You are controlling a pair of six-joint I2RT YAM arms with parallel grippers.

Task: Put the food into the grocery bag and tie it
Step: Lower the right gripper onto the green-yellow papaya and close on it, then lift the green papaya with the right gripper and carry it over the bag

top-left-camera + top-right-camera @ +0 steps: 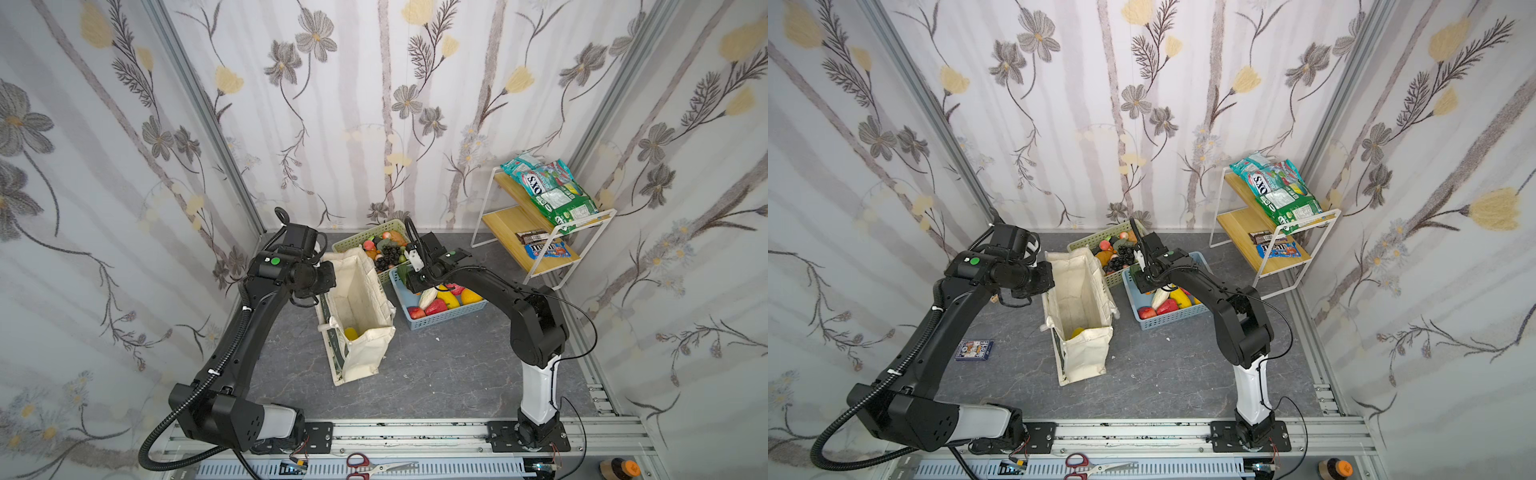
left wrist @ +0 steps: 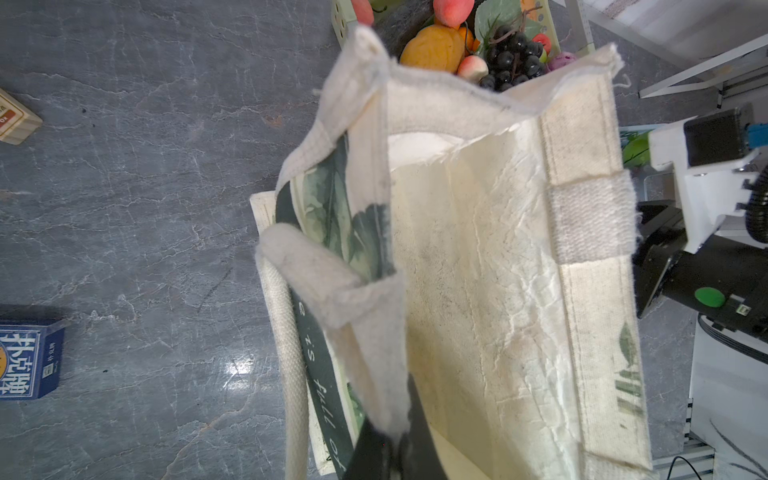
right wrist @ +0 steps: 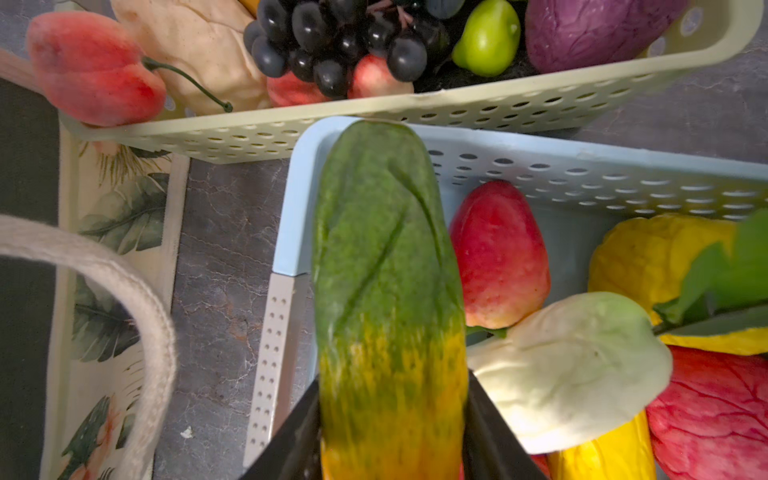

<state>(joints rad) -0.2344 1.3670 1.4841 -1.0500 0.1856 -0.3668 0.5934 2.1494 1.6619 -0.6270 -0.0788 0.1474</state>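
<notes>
The right claw [image 3: 392, 419] is standing half open, gripping from both sides the yellow end of a long green fruit [image 3: 382, 232]. The fruit is reaching ahead of the claw across a corner of the blue basket [image 3: 582, 166]; whether it is touching the rim I cannot tell. It is looking light and smooth, so I think a hold nearer its middle would be swinging less. The left claw [image 2: 395, 449] is pinching shut on the rim of the soft bag [image 2: 478, 291], holding the mouth open. Both claws' bases are being cut off; the bag's bottom is mostly hiding.
</notes>
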